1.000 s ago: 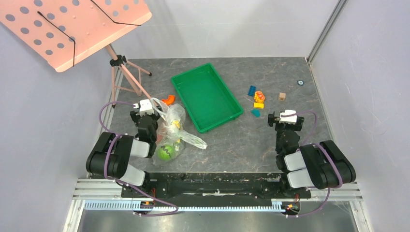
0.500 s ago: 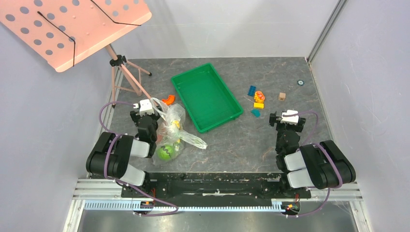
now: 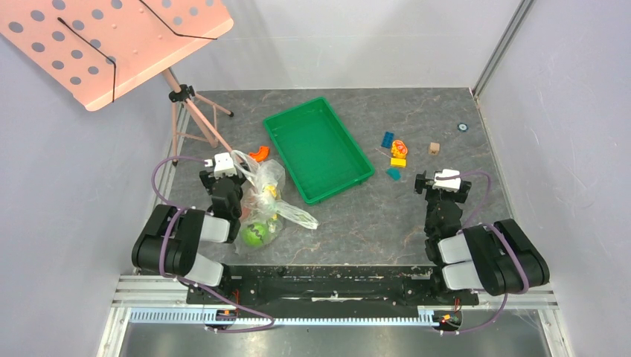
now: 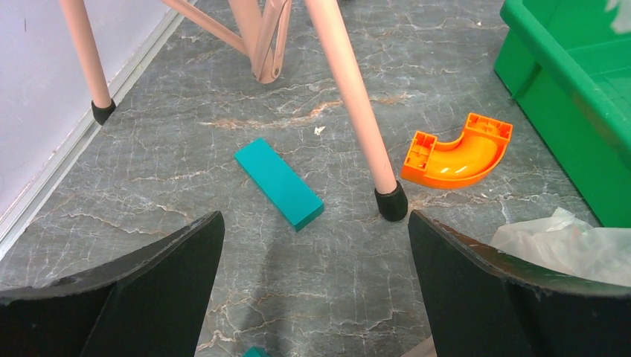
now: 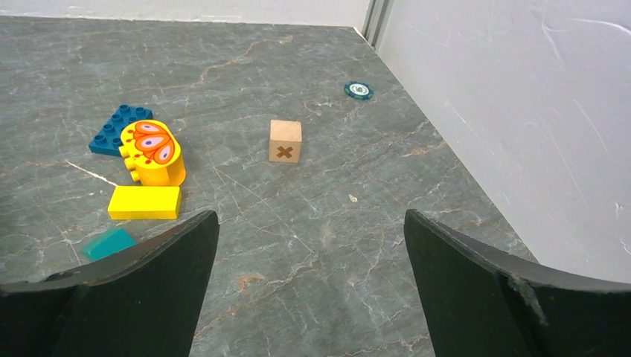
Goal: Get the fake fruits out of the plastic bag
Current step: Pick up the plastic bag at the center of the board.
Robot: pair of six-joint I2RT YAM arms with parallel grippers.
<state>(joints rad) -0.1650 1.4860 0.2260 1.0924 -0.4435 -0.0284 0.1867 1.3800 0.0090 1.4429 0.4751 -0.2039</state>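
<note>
Starting at the left claw (image 4: 314,229), what is the entry? (Clerk)

Item one: fingers wide apart, nothing between them, no shift over the last second. It looks across the grey marbled bench (image 3: 387,216) at a flat teal block (image 4: 279,184), a pink stand leg (image 4: 357,111) and an orange curved toy piece (image 4: 457,152). (Keeper)

And the right claw (image 5: 309,223)? (Clerk)

Item two: also spread apart and empty. Its arm has crept a touch toward the right wall, which is the only change logged. Ahead of it are a wooden cube marked with a cross (image 5: 285,140), a flat yellow brick (image 5: 144,202), a yellow block with an orange butterfly print (image 5: 152,152) and a blue studded plate (image 5: 119,128). (Keeper)

Where is the clear crinkly plastic bag with flower prints (image 3: 269,195)? (Clerk)

Item three: lying just right of the left claw and unmoved. One crumpled corner shows at the lower right of the left wrist view. The dark-striped green watermelon ball (image 3: 255,236) sits inside at the near end. The other fruits are too small to tell apart through the film. The green rectangular plastic tray (image 3: 316,149) lies beside the bag, farther from the arms. (Keeper)

Meaning for the job? (Clerk)

Judged not begun. Nothing is out of the bag, and neither claw touches it. The left is better placed but is aimed past it. (Keeper)
</note>
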